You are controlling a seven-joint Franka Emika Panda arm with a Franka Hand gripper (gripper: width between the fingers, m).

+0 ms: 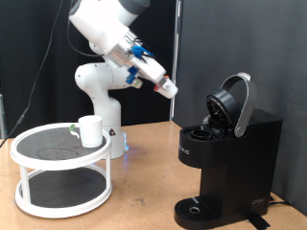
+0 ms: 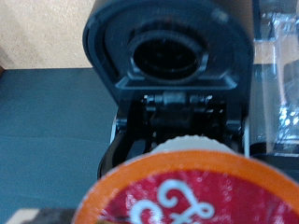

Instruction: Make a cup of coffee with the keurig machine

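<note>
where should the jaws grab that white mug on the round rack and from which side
Grip the cup across its round body from above. It stands upright on the top tier of the white rack, near the rim on the exterior view's right, with open space overhead. Its handle sticks out on the exterior view's left, so the plain wall is the safer hold. The gripper hangs near the keurig machine.

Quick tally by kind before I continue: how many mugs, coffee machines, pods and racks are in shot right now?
Mugs: 1, the cup on the round white rack.
Coffee machines: 1, the keurig machine, lid up.
Pods: 1, the red-topped pod, close to the wrist camera and facing the machine's open chamber.
Racks: 1.
Total: 4 things. The gripper hangs above and beside the machine.
</note>
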